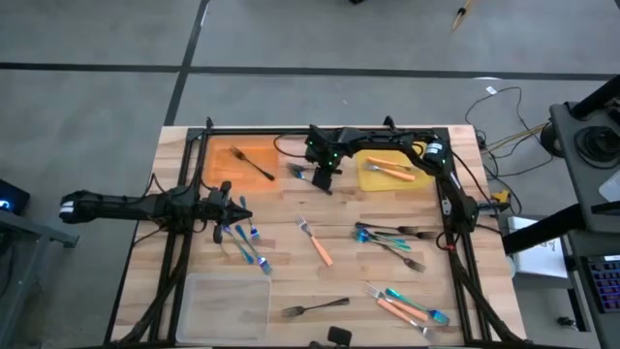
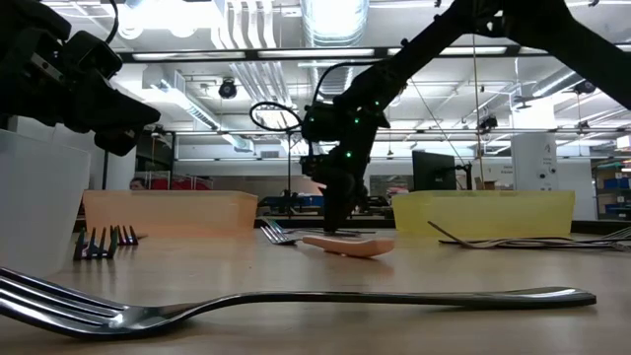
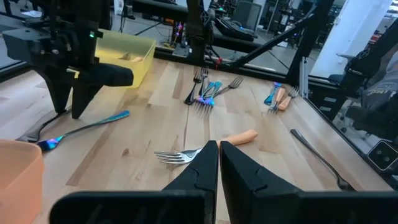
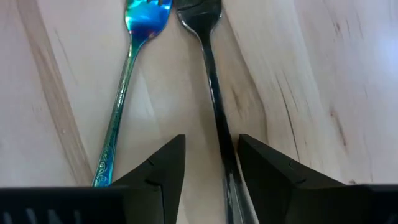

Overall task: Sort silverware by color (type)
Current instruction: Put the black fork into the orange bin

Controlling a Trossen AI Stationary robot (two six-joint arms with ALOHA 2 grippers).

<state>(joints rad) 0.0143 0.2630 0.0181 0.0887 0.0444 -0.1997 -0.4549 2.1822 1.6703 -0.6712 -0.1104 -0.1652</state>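
Wooden table (image 1: 291, 208), high view: grey floor all round; an orange tray (image 1: 242, 163) holds one dark fork (image 1: 253, 162), a yellow tray (image 1: 392, 174) holds orange-handled pieces, a clear tray (image 1: 225, 302) sits at the near edge. Loose silverware lies in clusters across the boards.
Risk, high view: my right gripper (image 1: 323, 179) reaches down between the orange and yellow trays onto a pair lying close together; I judge I could catch both.
Left arm, high view: stretched well above the table from the left side, left gripper (image 1: 235, 211) beside the blue-teal forks (image 1: 245, 242).
Low view: workshop lights and racks behind; my right arm descends steeply, tips at the wood near an orange-handled piece (image 2: 350, 244). A big grey fork (image 2: 296, 301) lies in the foreground.
Left wrist view: fingers (image 3: 245, 171) pressed together, nothing between them.
Right wrist view: jaws parted, straddling the dark grey fork (image 4: 211, 74); the blue-teal fork (image 4: 130, 81) lies just beside. Risk: one finger may nudge or drag it, mixing the colours.
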